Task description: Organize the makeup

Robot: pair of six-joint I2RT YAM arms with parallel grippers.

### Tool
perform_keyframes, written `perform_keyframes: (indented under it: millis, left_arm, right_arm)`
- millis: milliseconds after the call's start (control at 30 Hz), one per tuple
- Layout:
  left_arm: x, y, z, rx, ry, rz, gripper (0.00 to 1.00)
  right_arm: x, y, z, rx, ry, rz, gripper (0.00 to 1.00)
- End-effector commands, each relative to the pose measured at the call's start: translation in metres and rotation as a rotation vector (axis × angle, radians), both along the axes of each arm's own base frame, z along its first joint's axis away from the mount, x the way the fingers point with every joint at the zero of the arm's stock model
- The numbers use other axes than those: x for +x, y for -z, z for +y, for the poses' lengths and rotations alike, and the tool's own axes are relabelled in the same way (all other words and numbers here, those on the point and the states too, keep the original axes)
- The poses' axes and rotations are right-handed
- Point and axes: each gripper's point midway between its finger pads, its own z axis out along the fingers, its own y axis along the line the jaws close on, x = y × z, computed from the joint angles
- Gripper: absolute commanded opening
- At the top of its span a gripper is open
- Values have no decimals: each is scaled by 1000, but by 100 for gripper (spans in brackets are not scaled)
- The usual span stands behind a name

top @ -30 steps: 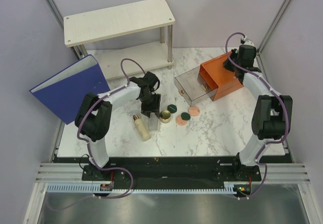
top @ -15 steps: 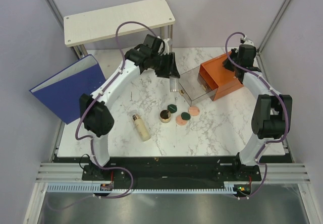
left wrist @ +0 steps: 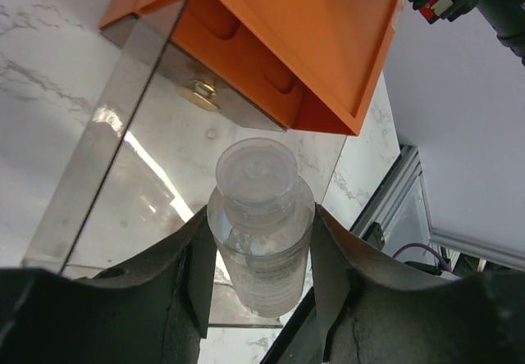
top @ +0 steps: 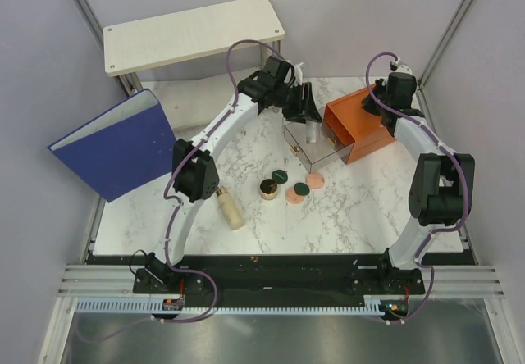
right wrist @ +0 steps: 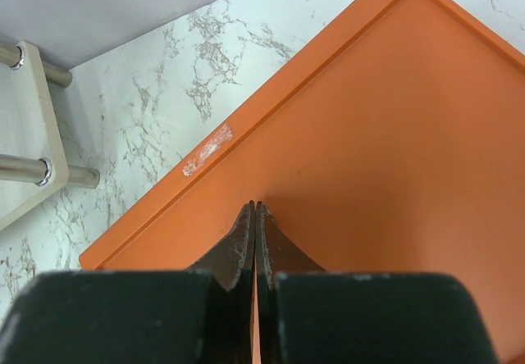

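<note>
My left gripper is shut on the clear bottle and holds it over the open clear drawer of the orange box. In the left wrist view the bottle sits cap-up between my fingers, above the drawer floor. The beige bottle lies on the table. The gold jar, two dark green discs and two peach-pink discs sit in front of the drawer. My right gripper is shut, its tips on the box's top.
A big blue binder leans at the left. A white two-level shelf stands at the back, and its metal legs show in the right wrist view. A gold knob is on the inner drawer front.
My left arm lifted the clear bottle from beside the gold jar and carried it back and to the right, to above the open drawer. The right arm has not moved.
</note>
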Motion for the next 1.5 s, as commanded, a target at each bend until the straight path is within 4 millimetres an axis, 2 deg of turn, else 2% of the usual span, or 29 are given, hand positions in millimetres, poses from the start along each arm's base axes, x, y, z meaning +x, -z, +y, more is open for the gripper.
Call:
perform_keyframes:
  millis: [0, 167, 233, 333, 467, 600, 733, 800, 900, 933, 1033, 1133, 1267, 1300, 1367, 1433, 1467]
  left_arm:
    - [-19, -42, -39, -138, 78, -49, 6]
    - [-23, -25, -49, -123, 97, -33, 18]
    - [-27, -19, -54, -112, 111, -42, 21]
    - [-21, -9, -52, -80, 82, -52, 22]
    - [-9, -12, -48, -58, 36, -101, 25]
    - [-8, -7, -48, -49, 29, -93, 29]
    - [-11, 5, -50, -46, 40, -57, 44]
    - [-15, 8, -51, -52, 61, -40, 48]
    - [-17, 10, -49, -41, 69, -41, 59]
    - [-16, 6, -47, -36, 67, -55, 68]
    - [-13, 1, -43, -26, 65, -93, 77]
    - [-9, -11, -40, -41, 57, -116, 78]
    - [-4, -46, -29, -65, 46, -193, 78]
    - [-4, -68, -19, -78, 34, -234, 78]
    - [0, -85, -1, -63, -11, -275, 78]
    - [-1, -99, 30, -44, -72, -279, 78]
    - [1, -97, 45, -22, -126, -256, 78]
  right_arm:
    - [-88, 134, 3, -19, -30, 512, 0]
    - [-88, 137, 4, -11, -32, 516, 0]
    - [-88, 137, 5, -11, -37, 518, 0]
    - [-89, 139, 5, -3, -40, 522, 0]
    - [-88, 137, 6, -4, -42, 517, 0]
    - [-89, 137, 6, -3, -43, 517, 0]
    - [-88, 136, 5, -4, -40, 516, 0]
    - [-88, 136, 5, -6, -40, 516, 0]
    - [-88, 137, 6, -4, -42, 517, 0]
    - [-88, 136, 6, -3, -41, 516, 0]
    - [-88, 136, 6, -3, -43, 514, 0]
    - [-88, 137, 6, -2, -44, 517, 0]
    - [-89, 137, 6, -5, -43, 519, 0]
    - [-89, 137, 6, -5, -45, 520, 0]
    - [-90, 137, 5, -9, -41, 519, 0]
    - [-90, 137, 4, -13, -43, 520, 0]
    - [-90, 137, 5, -13, -43, 522, 0]
